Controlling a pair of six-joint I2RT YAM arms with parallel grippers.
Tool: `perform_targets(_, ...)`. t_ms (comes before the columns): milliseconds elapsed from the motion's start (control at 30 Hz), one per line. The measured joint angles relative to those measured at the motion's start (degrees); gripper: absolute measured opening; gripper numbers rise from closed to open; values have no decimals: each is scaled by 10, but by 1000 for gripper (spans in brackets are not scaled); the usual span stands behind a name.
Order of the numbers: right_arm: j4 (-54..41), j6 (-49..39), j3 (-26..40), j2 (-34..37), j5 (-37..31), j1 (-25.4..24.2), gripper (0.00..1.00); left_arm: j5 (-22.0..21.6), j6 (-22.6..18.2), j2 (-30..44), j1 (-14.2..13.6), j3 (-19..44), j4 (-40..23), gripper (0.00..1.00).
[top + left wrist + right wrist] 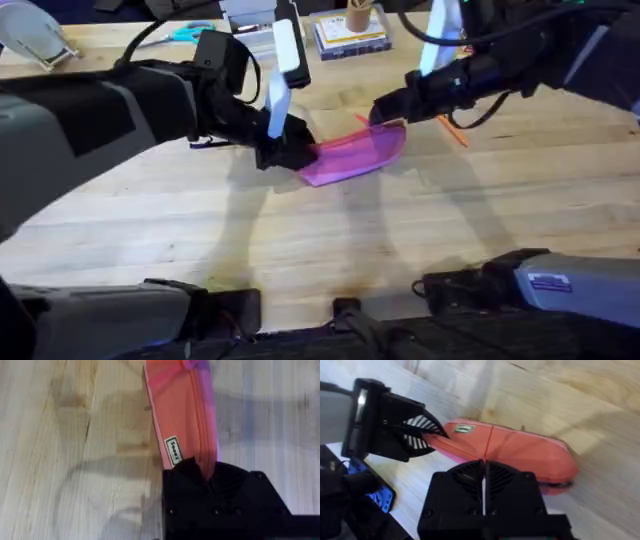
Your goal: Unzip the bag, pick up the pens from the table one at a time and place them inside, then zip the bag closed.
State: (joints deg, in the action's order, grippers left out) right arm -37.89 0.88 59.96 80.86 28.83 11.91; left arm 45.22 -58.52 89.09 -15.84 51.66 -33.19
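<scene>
Surface (330,240): light wooden planks; it carries all task items but the bag.
Bag (352,155): pink pouch held up in the air near the middle of the surface. Its long axis runs from the left arm's side toward the right arm's side, so one arm stands at each end.
Left gripper (285,148): at the bag's near-left end. In the left wrist view the fingers (197,472) are clamped on that end of the bag (182,415), just beside the white label.
Right gripper (385,108): at the opposite end, over the zipper edge. In the right wrist view the fingers (485,477) are pressed together; whether they pinch the zipper pull cannot be told. The bag (520,455) lies directly beyond them, with the left gripper (420,435) at its far end.
Pen (452,130): slim orange stick on the surface just beyond the bag's right end, beneath the right arm; the right arm is nearer.
Judged step: unzipping, or closing, with the left arm anchoring. Zipper travel would follow the long axis, toward or away from the anchored end.
</scene>
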Motion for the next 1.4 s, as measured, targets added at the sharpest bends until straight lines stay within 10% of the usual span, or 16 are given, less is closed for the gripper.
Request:
perform_targets(533, 93, 27, 0, 0, -12, 167, 31, 0, 0, 0, 0, 0, 0, 44)
perform_targets(1033, 145, 63, 0, 26, -18, 218, 31, -1, 0, 0, 0, 0, 0, 44)
perform_targets(1133, 147, 66, 0, 26, -8, 214, 267, -1, 0, 0, 0, 0, 0, 44)
perform_targets(1300, 109, 57, 2, 25, -6, 189, 951, 2, -2, 0, 2, 0, 0, 44)
perform_targets(1400, 92, 50, 2, 18, 8, 175, 996, 1, -2, 0, 2, 0, 1, 44)
